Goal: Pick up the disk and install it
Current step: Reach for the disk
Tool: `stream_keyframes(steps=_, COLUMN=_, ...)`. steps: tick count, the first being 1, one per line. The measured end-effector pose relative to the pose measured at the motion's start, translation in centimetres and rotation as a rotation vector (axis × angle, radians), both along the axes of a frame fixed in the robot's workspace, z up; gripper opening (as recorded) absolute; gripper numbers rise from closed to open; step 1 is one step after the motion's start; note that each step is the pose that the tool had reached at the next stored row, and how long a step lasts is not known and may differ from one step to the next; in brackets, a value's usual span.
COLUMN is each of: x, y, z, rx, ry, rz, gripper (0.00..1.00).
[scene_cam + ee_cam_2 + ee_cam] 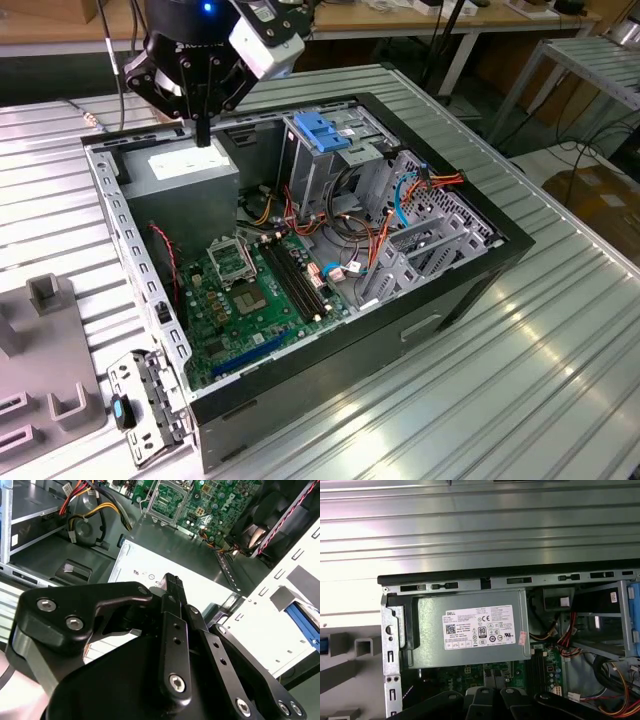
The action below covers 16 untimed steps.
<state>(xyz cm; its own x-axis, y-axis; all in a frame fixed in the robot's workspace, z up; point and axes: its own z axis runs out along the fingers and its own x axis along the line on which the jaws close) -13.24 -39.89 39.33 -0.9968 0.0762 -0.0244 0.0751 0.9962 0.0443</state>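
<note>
Black gripper, exterior view: you see the gripper [203,132] hanging tip-down, fingers pressed together with nothing between them, just over the power supply [190,175] in the far corner of the computer case [108,205].
Grey fixture, exterior view: the fixture [40,350] sits outside the case, toward the exterior view's left.
Disk, second wrist view: a blue-railed edge of the disk [306,625] lies beyond the case's white wall, well apart from the closed fingers.
Disk, first wrist view: the disk [322,646] is a blue sliver beside the fixture's blocks. You should judge it to lie off that way, but you cannot tell its long axis.
</note>
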Motion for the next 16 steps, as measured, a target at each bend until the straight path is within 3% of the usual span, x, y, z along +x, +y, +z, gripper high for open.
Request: stream_keyframes(steps=16, x=-0.4, y=0.0, z=0.0, rx=0.0001, ry=0.0, rz=0.0, gripper=0.11)
